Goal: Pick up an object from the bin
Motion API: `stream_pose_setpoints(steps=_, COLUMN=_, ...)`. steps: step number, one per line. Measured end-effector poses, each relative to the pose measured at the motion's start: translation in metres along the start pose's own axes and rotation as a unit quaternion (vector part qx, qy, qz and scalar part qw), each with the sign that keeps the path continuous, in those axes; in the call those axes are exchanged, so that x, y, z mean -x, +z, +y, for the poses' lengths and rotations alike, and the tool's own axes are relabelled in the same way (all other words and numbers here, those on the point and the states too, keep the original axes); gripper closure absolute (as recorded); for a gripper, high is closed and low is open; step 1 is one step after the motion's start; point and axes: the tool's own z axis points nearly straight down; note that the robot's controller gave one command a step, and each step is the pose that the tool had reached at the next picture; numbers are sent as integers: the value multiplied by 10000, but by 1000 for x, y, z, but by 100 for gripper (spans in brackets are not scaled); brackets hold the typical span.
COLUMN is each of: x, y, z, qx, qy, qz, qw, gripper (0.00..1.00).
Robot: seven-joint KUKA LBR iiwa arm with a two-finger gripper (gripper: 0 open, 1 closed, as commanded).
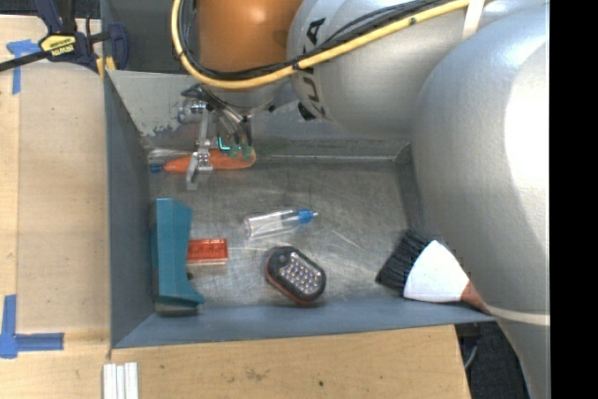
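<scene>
- The fingers (198, 162) are down at the bin's (128, 229) back edge, near its back-left corner, over an orange stick (226, 161) that lies along the foot of the back wall.
- As far as we can make out, the fingers stand somewhat apart, one metal finger touching or just above the stick's left part; we see nothing lifted or clamped, so we judge that nothing is in hand yet.
- We judge the stick to be the thing to pick; it lies flat and alone, well apart from the rest, which leaves room beside it; the back wall just behind it may crowd the far finger.
- The other things lie toward the front edge: a teal block (173, 257) along the left wall; a small red block (207, 250) touching or just beside it; a clear tube (278, 220) with a blue tip near the middle; a black oval lamp (295, 276) near the front edge; a brush (425, 271) at the front-right corner.
- The wrist's orange cover and the arm hide the back-right of the bin and much of the fingers' upper part; the stick's middle is crossed by the finger, a green bit beside it is too small to name, and the brush's handle end is cut off by the arm.
</scene>
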Motion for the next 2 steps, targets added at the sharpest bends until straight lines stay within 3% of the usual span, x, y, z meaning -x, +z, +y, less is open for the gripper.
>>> stream_pose_setpoints(steps=1, x=1, y=-2, z=0, qx=2, qy=5, qz=-15, qw=10000, gripper=0)
stream_pose_setpoints(steps=2, x=-3, y=8, z=-25, qx=6, qy=541, qz=-29, qw=9985, gripper=100)
